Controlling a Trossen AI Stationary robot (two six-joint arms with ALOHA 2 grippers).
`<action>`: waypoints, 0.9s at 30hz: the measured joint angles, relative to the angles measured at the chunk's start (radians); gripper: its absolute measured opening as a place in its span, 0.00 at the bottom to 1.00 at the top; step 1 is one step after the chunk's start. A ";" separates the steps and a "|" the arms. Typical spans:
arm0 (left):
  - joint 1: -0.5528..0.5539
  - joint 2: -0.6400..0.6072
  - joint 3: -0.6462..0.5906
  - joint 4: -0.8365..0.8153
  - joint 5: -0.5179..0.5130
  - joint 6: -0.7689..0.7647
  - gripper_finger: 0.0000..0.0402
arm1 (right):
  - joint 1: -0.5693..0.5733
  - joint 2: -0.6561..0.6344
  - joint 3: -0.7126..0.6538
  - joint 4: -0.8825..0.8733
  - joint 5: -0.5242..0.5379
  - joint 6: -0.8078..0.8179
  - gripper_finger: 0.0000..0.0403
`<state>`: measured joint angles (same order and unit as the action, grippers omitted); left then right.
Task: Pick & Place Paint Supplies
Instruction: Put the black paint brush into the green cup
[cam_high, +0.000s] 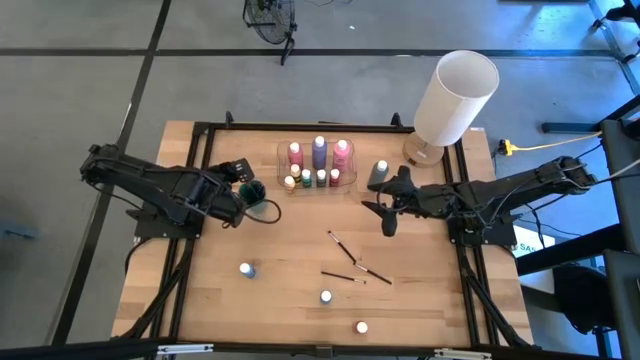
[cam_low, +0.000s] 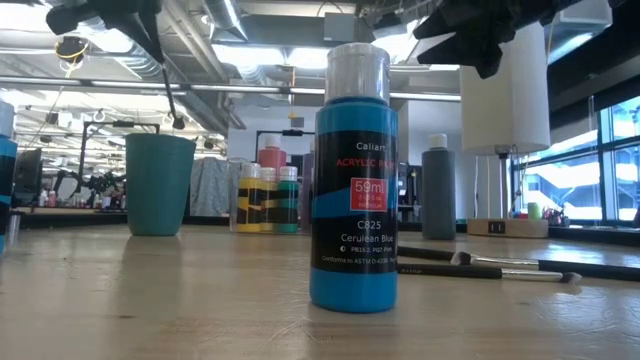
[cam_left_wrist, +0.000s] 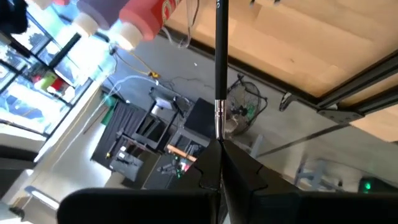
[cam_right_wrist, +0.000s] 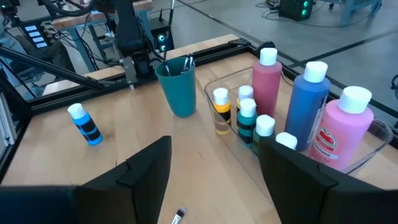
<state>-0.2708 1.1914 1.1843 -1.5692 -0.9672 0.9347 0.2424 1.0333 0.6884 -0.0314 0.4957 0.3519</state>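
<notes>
Left gripper (cam_high: 243, 190), clamped on a brush (cam_left_wrist: 220, 68), hangs over the teal cup (cam_high: 253, 191), apparently mid-drop; right gripper (cam_high: 385, 205) waits wide near the tray (cam_high: 282, 160); next, release.

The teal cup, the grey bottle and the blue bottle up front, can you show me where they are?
teal cup (cam_low: 159, 185), low view, its side wall.
grey bottle (cam_low: 438, 195), low view, its body.
blue bottle (cam_low: 354, 235), low view, its label.

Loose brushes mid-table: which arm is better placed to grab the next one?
Right, probably. The right tool is open, empty and nearest the loose brushes. The left tool is shut on a brush by the teal cup.
</notes>
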 joint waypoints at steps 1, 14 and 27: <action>0.008 0.003 0.000 0.000 -0.007 0.002 0.00 | 0.000 0.000 0.000 0.001 0.000 0.000 0.60; 0.101 0.005 -0.146 -0.002 -0.038 -0.006 0.00 | 0.001 0.001 0.000 -0.011 -0.029 0.000 0.60; 0.055 0.007 -0.166 -0.002 -0.054 0.006 0.00 | 0.001 0.001 0.000 -0.017 -0.029 -0.001 0.60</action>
<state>-0.2159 1.1981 1.0183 -1.5713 -1.0217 0.9411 0.2439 1.0340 0.6884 -0.0486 0.4671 0.3511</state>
